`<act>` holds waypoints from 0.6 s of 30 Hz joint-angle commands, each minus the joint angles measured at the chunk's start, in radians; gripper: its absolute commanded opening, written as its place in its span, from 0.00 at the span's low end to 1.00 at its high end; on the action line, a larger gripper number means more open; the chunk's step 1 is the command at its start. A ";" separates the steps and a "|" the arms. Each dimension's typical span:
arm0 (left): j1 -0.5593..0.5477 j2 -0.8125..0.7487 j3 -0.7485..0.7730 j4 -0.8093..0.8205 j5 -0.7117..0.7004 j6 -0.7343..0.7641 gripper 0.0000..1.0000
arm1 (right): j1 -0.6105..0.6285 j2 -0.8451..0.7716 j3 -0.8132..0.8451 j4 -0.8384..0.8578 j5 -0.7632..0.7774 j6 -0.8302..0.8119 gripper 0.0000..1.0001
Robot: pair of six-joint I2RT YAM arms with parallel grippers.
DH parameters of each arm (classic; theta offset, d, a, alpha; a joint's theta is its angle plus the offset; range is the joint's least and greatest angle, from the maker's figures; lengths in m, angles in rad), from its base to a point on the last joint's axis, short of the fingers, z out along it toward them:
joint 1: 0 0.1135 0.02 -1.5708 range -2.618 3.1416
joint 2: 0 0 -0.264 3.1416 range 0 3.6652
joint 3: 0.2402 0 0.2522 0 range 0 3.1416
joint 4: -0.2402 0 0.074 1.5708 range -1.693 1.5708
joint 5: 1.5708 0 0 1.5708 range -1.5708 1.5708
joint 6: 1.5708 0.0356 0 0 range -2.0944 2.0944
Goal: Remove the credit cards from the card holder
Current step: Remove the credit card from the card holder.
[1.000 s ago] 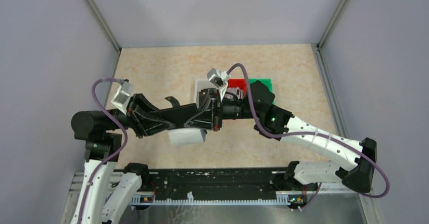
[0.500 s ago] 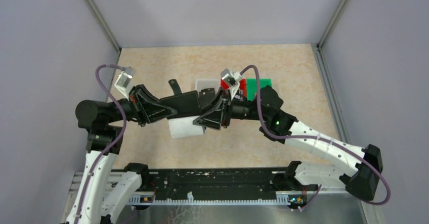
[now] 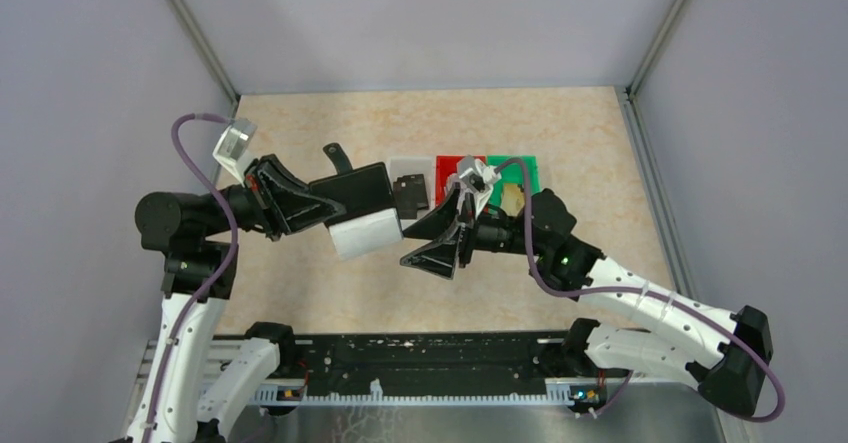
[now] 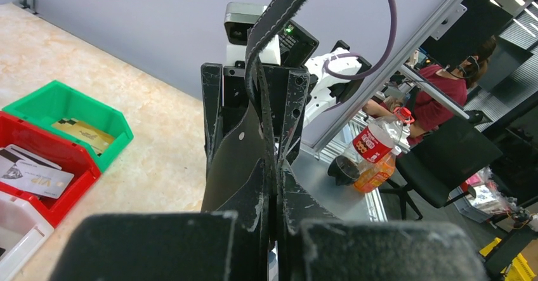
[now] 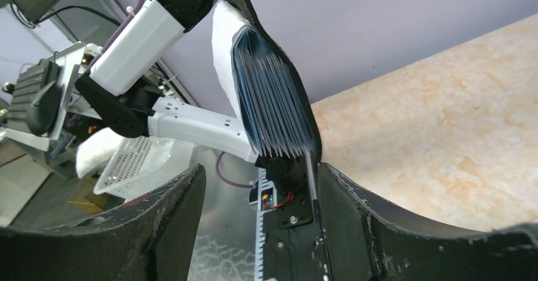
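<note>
**Left gripper.** My left gripper (image 3: pixel 322 201), left of centre in the overhead view, is clamped shut on the card holder (image 3: pixel 355 191). The holder is lifted clear of the table (image 3: pixel 330 123) and lies roughly level, extending right from my fingers. Its snap-tab strap (image 3: pixel 334 153) points toward the upper part of the frame. A white panel (image 3: pixel 365 235) shows along the holder's lower edge.

**Right gripper.** My right gripper (image 3: pixel 412 247), at centre frame, has its jaws spread wide and holds nothing. Its fingertips sit just beside the right end of the holder. In the right wrist view the holder stands in the upper middle of the frame with its grey-blue slots fanned out. It is framed between my two fingers, and no contact is visible. I cannot tell whether any slot contains a card.

**Cards outside the holder.** In the left wrist view, at lower left, one gold card (image 4: pixel 81 135) lies flat in the green bin (image 4: pixel 38 103). Grey-white cards (image 4: pixel 28 172) lie in the red bin (image 4: pixel 70 198), which is touching the green bin.

**Other items.**
- A white bin (image 4: pixel 19 230) adjoins the red bin at the bottom-left corner of the left wrist view.
- In the overhead view, the three bins form a row at centre frame, behind both grippers.
</note>
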 commanded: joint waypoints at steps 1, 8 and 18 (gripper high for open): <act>0.000 -0.002 0.051 0.010 -0.035 -0.026 0.00 | -0.008 -0.008 0.031 0.045 0.037 -0.083 0.65; 0.000 -0.001 0.065 0.005 -0.035 -0.037 0.00 | -0.009 0.021 0.039 0.104 0.095 -0.116 0.65; 0.000 -0.003 0.074 0.003 -0.026 -0.048 0.00 | -0.009 0.064 0.050 0.158 0.172 -0.158 0.67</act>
